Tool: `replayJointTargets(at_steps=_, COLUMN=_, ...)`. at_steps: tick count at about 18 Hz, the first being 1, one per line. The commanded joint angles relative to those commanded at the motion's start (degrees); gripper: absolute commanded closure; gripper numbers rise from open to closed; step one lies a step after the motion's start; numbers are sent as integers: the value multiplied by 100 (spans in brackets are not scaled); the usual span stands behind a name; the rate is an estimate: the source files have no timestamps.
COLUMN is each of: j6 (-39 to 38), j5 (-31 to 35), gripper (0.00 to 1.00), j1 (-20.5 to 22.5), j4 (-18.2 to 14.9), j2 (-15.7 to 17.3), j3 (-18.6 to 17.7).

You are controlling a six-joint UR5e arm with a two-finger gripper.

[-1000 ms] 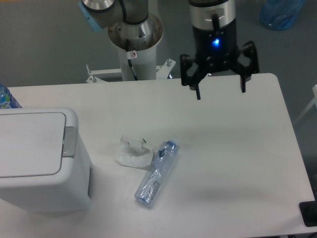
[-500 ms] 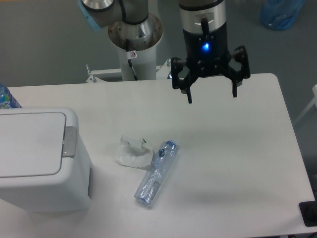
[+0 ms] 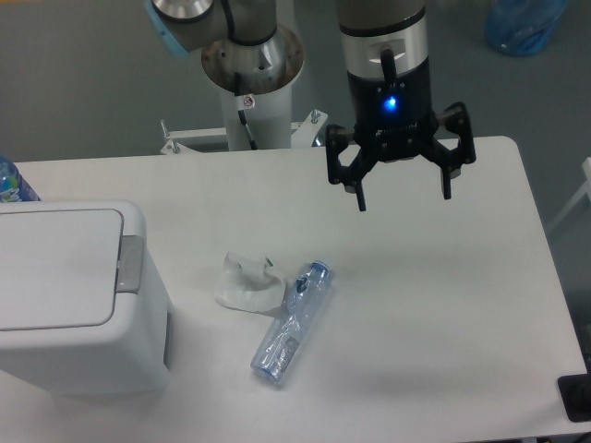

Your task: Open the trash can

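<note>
The trash can (image 3: 74,305) is a large white boxy bin at the left edge of the table, its flat lid (image 3: 55,268) down and its grey push-button latch (image 3: 130,263) on the right side of the lid. My gripper (image 3: 403,196) hangs open and empty above the far middle of the table, well to the right of the bin, fingers pointing down and spread wide.
A crushed clear plastic bottle (image 3: 293,322) lies on the table beside a crumpled white paper (image 3: 246,281), between bin and gripper. The arm's base column (image 3: 251,74) stands behind the table. A blue bottle cap area (image 3: 11,182) shows at far left.
The gripper moved left over the first half second, then shifted slightly right. It stays open. Nothing else moved.
</note>
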Motion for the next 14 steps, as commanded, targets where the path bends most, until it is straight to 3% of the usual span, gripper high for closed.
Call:
replayJointTargets(at_steps=9, j6=-2116, j5=-255, gripper=0, j1=-651, j4=9, j2=-246, j3=-35)
replayJointTargets(at_steps=11, j6=-2679, j5=-587, gripper=0, j1=-792, j4=18, j2=-299, j3=-53)
replayJointTargets(at_steps=14, j6=-2804, j5=-983, gripper=0, j1=-880, j4=18, j2=-308, j3=-123)
